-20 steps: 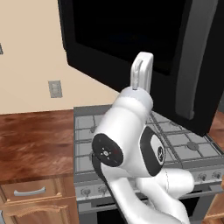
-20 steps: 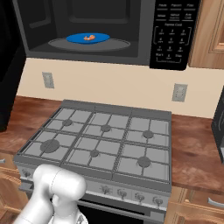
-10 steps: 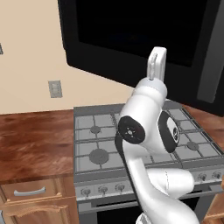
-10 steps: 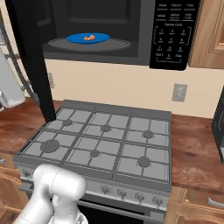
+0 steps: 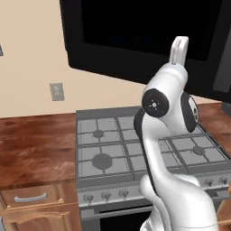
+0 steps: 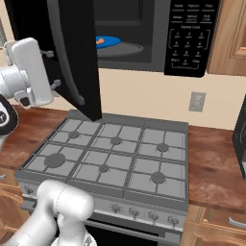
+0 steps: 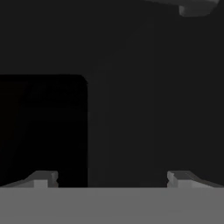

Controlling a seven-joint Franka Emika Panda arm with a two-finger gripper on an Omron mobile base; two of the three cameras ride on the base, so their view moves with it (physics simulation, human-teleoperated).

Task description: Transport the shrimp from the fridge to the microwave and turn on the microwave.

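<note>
Microwave (image 6: 144, 33) mounted above the grey gas stove (image 6: 110, 161); door (image 6: 72, 53) swung partly open, projecting out over the stove's left rear corner. Keypad panel (image 6: 191, 38) on the right face of the microwave. Inside the microwave: blue round plate (image 6: 109, 41) on the grey turntable (image 6: 122, 48), shrimp (image 6: 100, 42) lying on the plate, just visible past the door edge. Gripper (image 7: 111, 180) at the outer face of the door, on the side away from the cavity; jaws spread wide, nothing between them, dark door panel directly ahead in the hand view. White hand (image 6: 31, 72) seen left of the door in the right base view, close to it; contact cannot be told. Wooden bench (image 6: 218, 168) flanking the stove on both sides, wall outlet (image 6: 196, 101) below the microwave's right end.
</note>
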